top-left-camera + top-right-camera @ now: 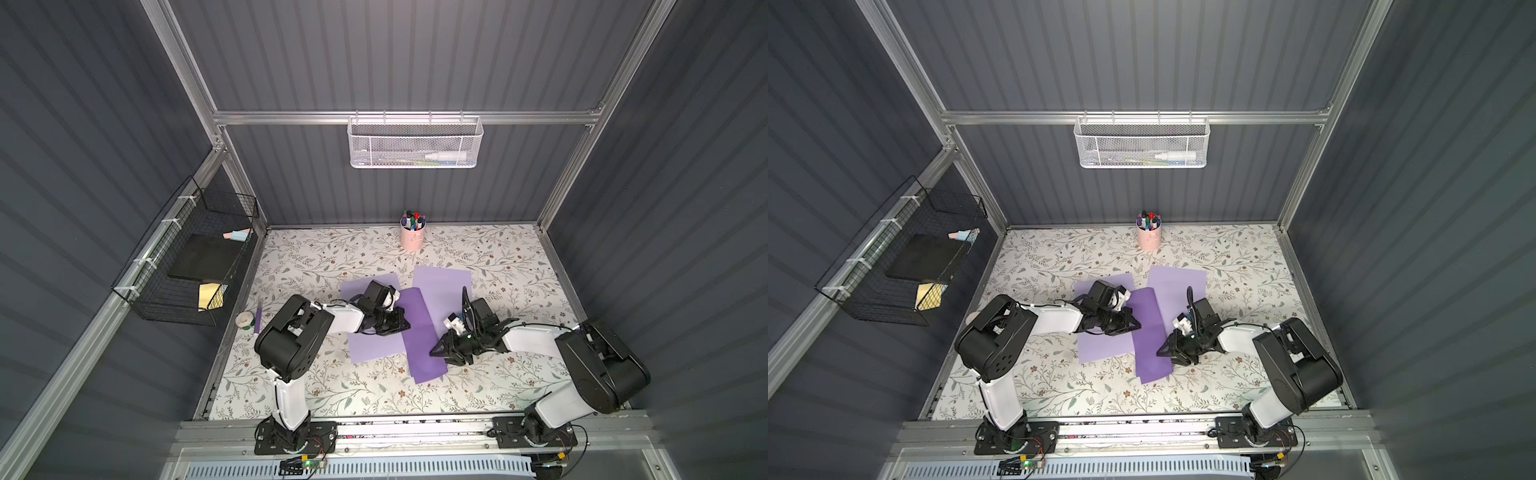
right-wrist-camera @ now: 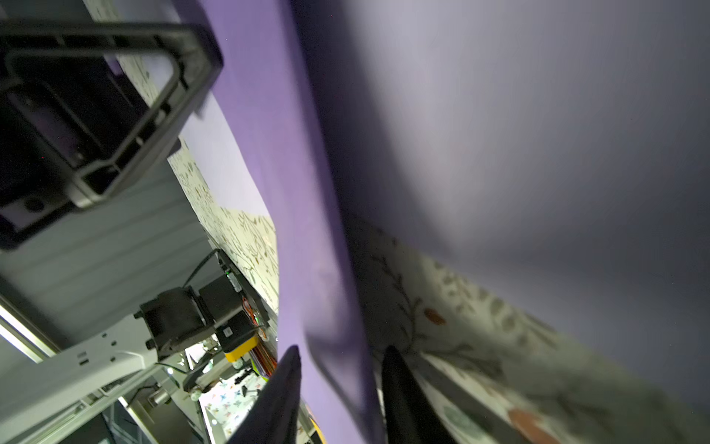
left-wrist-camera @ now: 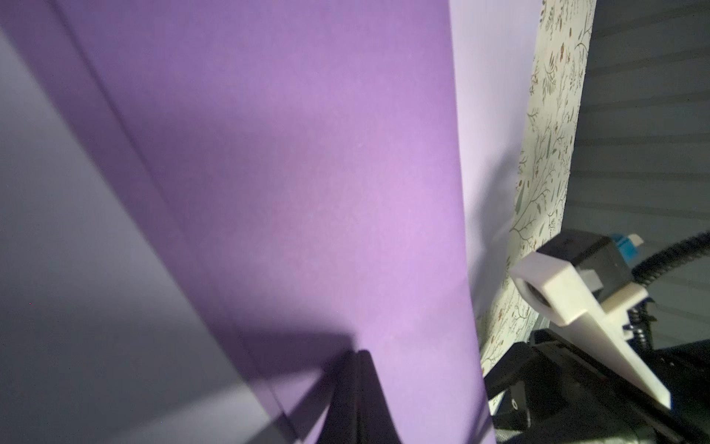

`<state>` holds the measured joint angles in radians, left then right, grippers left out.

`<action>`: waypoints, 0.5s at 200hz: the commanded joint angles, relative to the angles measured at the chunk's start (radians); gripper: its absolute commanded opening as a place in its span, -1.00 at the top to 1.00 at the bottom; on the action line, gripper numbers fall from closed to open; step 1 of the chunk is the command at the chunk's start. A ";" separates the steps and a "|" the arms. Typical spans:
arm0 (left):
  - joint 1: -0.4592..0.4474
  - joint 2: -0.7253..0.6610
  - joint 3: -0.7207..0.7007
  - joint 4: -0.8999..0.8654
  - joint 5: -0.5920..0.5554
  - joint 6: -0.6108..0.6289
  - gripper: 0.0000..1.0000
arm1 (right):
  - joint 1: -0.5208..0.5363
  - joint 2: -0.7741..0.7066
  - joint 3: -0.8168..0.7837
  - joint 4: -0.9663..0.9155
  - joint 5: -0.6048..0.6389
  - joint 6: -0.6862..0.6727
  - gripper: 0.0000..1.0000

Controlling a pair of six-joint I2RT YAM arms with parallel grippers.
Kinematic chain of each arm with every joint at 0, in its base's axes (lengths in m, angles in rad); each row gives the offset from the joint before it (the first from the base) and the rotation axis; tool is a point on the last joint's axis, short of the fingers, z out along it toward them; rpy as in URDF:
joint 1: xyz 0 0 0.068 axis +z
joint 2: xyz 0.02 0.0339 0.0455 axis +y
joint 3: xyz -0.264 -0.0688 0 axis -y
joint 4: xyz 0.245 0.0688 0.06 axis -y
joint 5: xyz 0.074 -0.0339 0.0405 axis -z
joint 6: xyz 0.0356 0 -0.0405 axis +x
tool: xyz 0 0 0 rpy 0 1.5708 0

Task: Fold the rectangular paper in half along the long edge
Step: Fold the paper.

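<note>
Right tool (image 2: 342, 355), spread, is straddling the paper (image 2: 269, 153); left tool (image 3: 355, 371), pressed together, is pinning it. I'm guessing we're creasing: firm sliding next.

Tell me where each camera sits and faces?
Top views: overhead at the front, looking down on the floral table; left arm and right arm show.
Left wrist: arm-mounted, looks along the shut left gripper onto the darker purple sheet.
Right wrist: arm-mounted, looks past the right gripper, fingers apart, along that sheet's edge.
Shared: all four show that sheet.
</note>
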<state>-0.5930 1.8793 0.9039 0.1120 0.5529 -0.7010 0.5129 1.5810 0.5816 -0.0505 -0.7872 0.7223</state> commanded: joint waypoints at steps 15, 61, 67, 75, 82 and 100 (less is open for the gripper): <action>0.005 0.109 -0.070 -0.215 -0.178 0.010 1.00 | 0.002 0.018 0.010 -0.014 0.019 -0.001 1.00; 0.006 0.117 -0.069 -0.213 -0.178 0.011 1.00 | 0.001 0.018 0.053 -0.071 0.033 -0.020 0.14; 0.006 0.117 -0.068 -0.214 -0.177 0.011 1.00 | 0.000 0.025 0.054 -0.060 0.029 -0.017 0.18; 0.006 0.116 -0.070 -0.213 -0.177 0.011 1.00 | 0.000 0.032 0.056 -0.045 0.023 -0.012 0.62; 0.006 0.114 -0.072 -0.213 -0.177 0.012 1.00 | 0.001 0.037 0.054 -0.032 0.018 -0.006 1.00; 0.007 0.108 -0.073 -0.212 -0.177 0.012 1.00 | 0.002 0.026 0.038 0.017 0.016 0.018 1.00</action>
<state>-0.5930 1.8793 0.9028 0.1143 0.5529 -0.7010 0.5125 1.5990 0.6224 -0.0704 -0.7662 0.7139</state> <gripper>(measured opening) 0.054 0.044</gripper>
